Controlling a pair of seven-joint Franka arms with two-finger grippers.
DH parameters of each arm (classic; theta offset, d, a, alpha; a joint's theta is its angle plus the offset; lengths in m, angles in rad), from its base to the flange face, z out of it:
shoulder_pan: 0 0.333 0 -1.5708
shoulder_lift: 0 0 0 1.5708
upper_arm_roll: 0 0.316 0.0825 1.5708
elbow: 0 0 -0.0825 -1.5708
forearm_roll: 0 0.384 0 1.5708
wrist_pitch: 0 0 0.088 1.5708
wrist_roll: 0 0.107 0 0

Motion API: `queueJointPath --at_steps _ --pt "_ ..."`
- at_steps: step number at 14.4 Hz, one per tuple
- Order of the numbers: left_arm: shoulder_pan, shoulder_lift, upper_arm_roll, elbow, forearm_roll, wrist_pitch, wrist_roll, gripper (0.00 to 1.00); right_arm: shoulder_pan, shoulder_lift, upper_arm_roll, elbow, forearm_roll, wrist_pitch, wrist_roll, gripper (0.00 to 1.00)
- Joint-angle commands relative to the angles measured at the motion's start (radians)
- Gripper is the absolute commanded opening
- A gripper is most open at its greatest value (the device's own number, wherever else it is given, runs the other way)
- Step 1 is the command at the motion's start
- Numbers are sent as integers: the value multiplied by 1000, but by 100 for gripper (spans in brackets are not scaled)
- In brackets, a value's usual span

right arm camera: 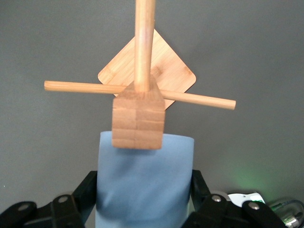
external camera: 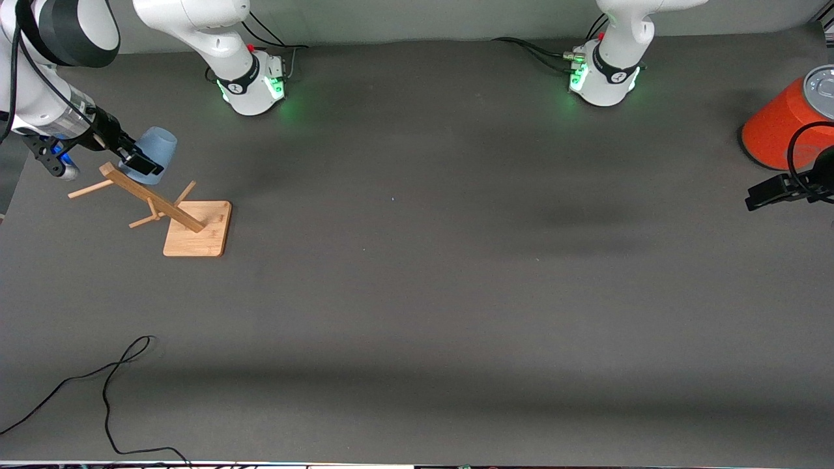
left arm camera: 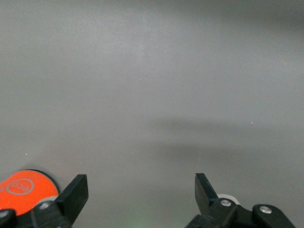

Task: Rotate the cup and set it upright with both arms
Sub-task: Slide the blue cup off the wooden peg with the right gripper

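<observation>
Right gripper (external camera: 142, 163) closed on the cup (external camera: 153, 151), fingers (right arm camera: 80, 192) pressed against both sides of its wall, up in the air at the right arm's end of the table. Cup light blue, held beside the top of the wooden rack (external camera: 176, 212), tilted rather than upright. Rim or base end toward the camera: could not tell. In the right wrist view, cup (right arm camera: 142, 190) seen sitting between the two black fingers, with the rack's square wooden post top (right arm camera: 138, 118) overlapping its upper edge. Touching or just in front: could not tell. Rack's cross pegs (right arm camera: 199, 99) stuck out to both sides, square bamboo base (right arm camera: 171, 66) flat on the table below.

Left gripper (left arm camera: 141, 190) spread wide, nothing between the fingers (left arm camera: 76, 194), waited over the left arm's end of the table. Seen in the front view only as a black shape (external camera: 782, 189) at the frame edge, just beside the orange-red cylinder (external camera: 778, 127). Cylinder stood on the table with its grey top (external camera: 821, 85) up. Orange surface of it also visible in the left wrist view (left arm camera: 23, 187) next to one finger.

Loose black cable (external camera: 111, 391) lay on the table, nearer to the front camera than the rack. Table (external camera: 417, 260) covered in dark grey.
</observation>
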Motion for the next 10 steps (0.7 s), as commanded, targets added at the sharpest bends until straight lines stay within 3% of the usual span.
queueJointPath --at_steps 1,6,10 --pt "3 0 -1 18 -11 -22 17 100 13 -29 6 64 28 -98 42 28" --pt "3 0 -1 19 -10 -22 16 100 122 -51 23 203 77 -288 226 28" --pt "3 -3 -3 21 -10 -25 17 100 293 -48 24 268 136 -321 476 28"
